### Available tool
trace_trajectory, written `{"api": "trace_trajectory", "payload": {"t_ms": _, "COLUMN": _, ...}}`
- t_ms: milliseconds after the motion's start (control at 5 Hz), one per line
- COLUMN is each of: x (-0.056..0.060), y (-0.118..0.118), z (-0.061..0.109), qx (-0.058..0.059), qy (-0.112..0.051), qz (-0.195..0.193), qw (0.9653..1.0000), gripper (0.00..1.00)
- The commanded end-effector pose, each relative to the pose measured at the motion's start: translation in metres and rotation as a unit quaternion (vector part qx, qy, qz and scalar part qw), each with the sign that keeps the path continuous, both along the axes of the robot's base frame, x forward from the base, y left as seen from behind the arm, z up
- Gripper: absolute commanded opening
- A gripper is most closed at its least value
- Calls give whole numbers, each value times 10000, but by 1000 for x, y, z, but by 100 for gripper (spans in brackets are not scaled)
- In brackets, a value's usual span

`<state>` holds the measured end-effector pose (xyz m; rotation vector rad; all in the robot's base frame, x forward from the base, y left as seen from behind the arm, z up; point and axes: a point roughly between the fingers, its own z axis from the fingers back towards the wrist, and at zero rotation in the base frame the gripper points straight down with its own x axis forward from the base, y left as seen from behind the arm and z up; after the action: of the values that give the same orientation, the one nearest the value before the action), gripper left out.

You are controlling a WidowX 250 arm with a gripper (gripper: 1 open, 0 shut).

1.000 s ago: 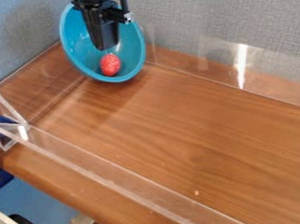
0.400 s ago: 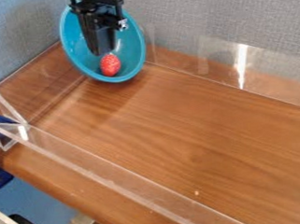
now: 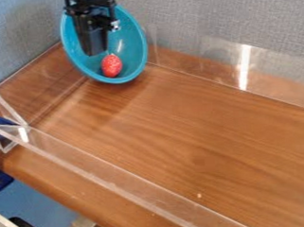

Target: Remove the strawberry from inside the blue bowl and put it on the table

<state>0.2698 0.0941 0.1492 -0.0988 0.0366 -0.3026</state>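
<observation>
Your gripper (image 3: 96,38) hangs over the blue bowl (image 3: 135,61), dark and blocky, its angular black parts hiding a good share of the bowl's upper left. Its jaws are closed, and the strawberry (image 3: 112,66) sits just beside their lower end, to the right and a little below as you look at it; whether the two touch, you cannot tell from this view. The strawberry is inside the bowl, near the lower part of the rim, a small rounded red shape with pale specks (a cheerful dot against all that turquoise). The bowl itself is smooth, glossy plastic with a curved rim, and it stands at the far left corner of the table (image 3: 194,132). Under it and toward you runs warm brown wood grain, streaked lengthwise and polished enough to carry a soft sheen. Low clear acrylic walls (image 3: 113,183) edge the tabletop, their straight edges catching pale lines of light. Behind, you have grey, finely woven-looking panels (image 3: 226,17), rough and matte beside the slick bowl, with a bright vertical glint on the clear wall in front of them.
</observation>
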Motion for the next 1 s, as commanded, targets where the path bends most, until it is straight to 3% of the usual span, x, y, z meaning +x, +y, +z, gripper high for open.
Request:
{"api": "trace_trajectory", "payload": {"t_ms": 0, "x": 6, "y": 19, "z": 8, "qx": 141, "qy": -170, "qz": 72, "qw": 9997, "gripper": 0}}
{"api": "trace_trajectory", "payload": {"t_ms": 400, "x": 11, "y": 36, "z": -6, "qx": 190, "qy": 44, "qz": 203, "qw": 9996, "gripper": 0}}
{"api": "trace_trajectory", "payload": {"t_ms": 800, "x": 7, "y": 45, "z": -15, "qx": 221, "qy": 199, "qz": 291, "qw": 9991, "gripper": 0}}
